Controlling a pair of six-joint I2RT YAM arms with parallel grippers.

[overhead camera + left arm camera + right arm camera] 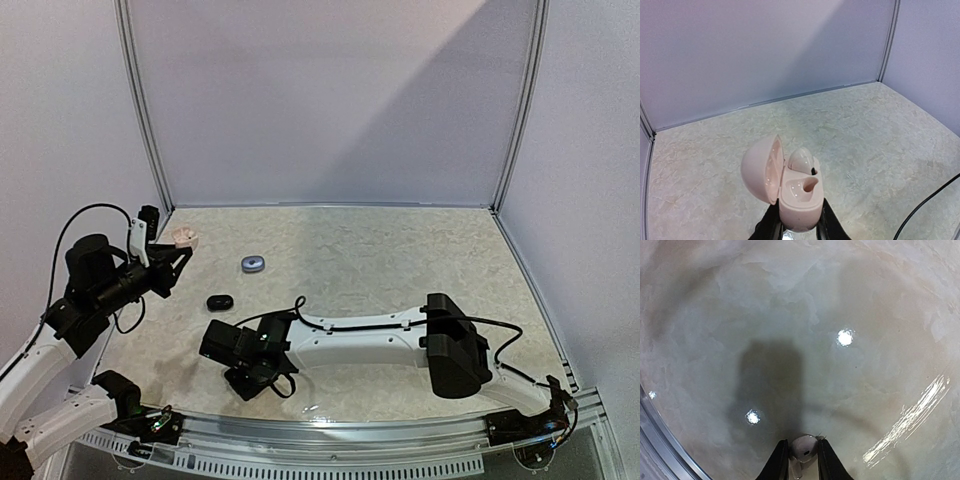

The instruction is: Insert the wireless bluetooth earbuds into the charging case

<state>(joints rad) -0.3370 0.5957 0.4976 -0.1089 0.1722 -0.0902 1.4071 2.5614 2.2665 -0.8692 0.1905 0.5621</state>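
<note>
1. Firstly, at far left, the left fingers (827, 227) clamp the base of the pink charging case (799, 202), held above the worktop (880, 150) with its lid (761, 170) swung open; this hold appears meant to present the wells upward. One pale earbud (801, 161) sits in the far well; the near well (809, 185) is empty
2. Next, a small black case (220, 301) lies closed on the worktop, apart from both arms and seemingly not in use
3. Near the front edge, the right fingers (781, 465) are drawn in against either side of a greyish-white earbud (804, 448), gripping it low at the worktop surface; this is judged to be the pick-up that must precede carrying it to the empty well
4. Just beyond, a blue-grey case (252, 263) lies closed, likewise idle
5. No brand, label or writing is legible on any item
</note>
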